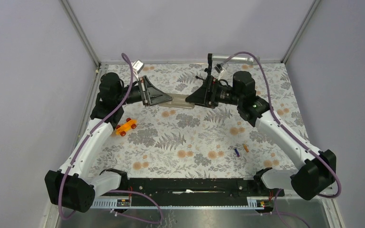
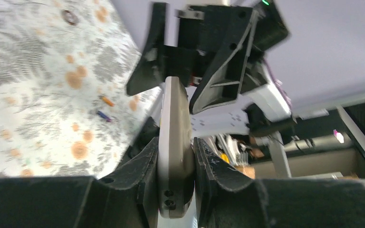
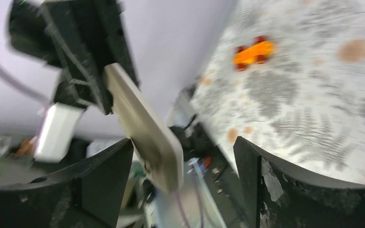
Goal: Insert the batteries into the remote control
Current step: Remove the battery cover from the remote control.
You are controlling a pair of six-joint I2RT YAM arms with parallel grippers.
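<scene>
The remote control (image 1: 179,100) is held off the table between my two grippers at the back middle. My left gripper (image 1: 167,99) is shut on one end of it; in the left wrist view its jaws (image 2: 176,149) clamp the remote (image 2: 175,118) edge-on. My right gripper (image 1: 193,97) is open around the other end; in the right wrist view (image 3: 183,149) the remote (image 3: 145,128) lies next to the left finger, with a wide gap to the right one. The dark blue battery (image 1: 236,152) and the orange battery (image 1: 246,148) lie on the table at the right front.
An orange toy car (image 1: 126,127) with red wheels lies left of centre, also in the right wrist view (image 3: 253,52). A silver metal tube with a black bracket (image 1: 210,64) is at the back. Grey walls enclose the flowered table (image 1: 190,137).
</scene>
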